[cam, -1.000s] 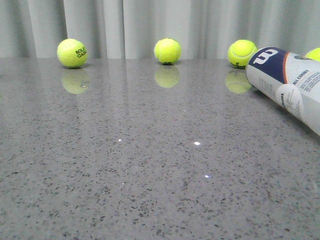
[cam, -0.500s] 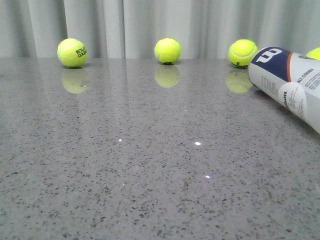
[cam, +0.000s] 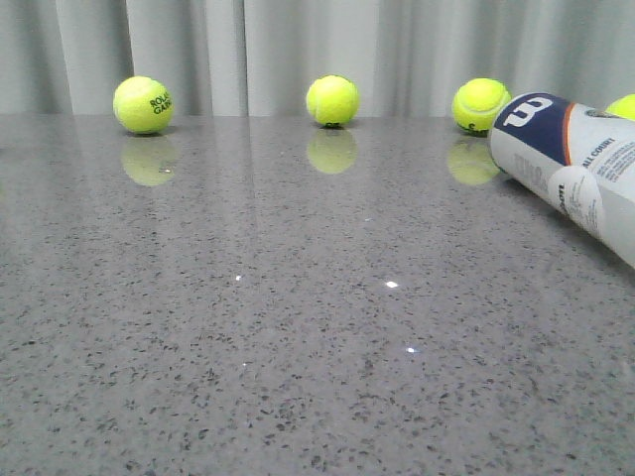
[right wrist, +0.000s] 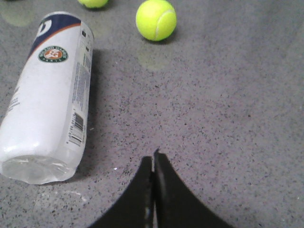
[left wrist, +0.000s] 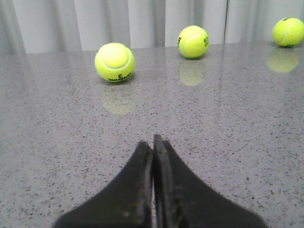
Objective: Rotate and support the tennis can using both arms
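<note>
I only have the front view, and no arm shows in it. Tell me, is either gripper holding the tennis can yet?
Observer: No. The right gripper is shut on nothing, beside the tennis can, not touching it.
Operator: And the left one?
Observer: The left gripper is shut too, with only tennis balls ahead of it; the nearest ball lies beyond its tips.
Operator: I see the can's navy end. What about the other end?
Observer: It is white, resting on the table.

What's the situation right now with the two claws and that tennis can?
Left end effector shut, empty. Right end effector shut, empty, beside the tennis can. Can lying on its side on the table, untouched. Ball past it, apart.
</note>
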`<move>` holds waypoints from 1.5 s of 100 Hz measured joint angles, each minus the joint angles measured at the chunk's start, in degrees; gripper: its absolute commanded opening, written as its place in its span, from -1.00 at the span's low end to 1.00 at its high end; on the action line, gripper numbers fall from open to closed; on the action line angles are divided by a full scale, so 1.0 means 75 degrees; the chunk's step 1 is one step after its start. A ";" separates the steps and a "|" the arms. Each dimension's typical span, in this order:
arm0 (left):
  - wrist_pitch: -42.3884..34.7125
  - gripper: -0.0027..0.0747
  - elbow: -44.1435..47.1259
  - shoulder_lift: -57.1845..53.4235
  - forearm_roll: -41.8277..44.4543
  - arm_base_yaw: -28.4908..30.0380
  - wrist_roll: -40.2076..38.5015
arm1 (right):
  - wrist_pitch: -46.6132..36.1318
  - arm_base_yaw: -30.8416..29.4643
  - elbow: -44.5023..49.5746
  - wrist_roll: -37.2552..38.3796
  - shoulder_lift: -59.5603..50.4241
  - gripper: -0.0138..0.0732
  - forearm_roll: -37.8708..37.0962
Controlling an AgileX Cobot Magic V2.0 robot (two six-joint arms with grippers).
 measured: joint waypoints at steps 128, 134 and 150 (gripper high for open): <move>0.0000 -0.98 0.0000 0.0000 0.0000 0.0000 0.0000 | 0.2902 0.0846 -0.5602 0.0000 0.8607 0.73 0.2301; 0.0000 -0.98 0.0000 0.0000 0.0000 0.0000 0.0000 | 0.2936 0.0846 -0.5648 0.0000 0.8906 0.73 0.2316; 0.0000 -0.98 0.0000 0.0000 0.0000 0.0000 0.0000 | 0.2986 0.0846 -0.5760 -0.0014 0.9364 0.71 0.2347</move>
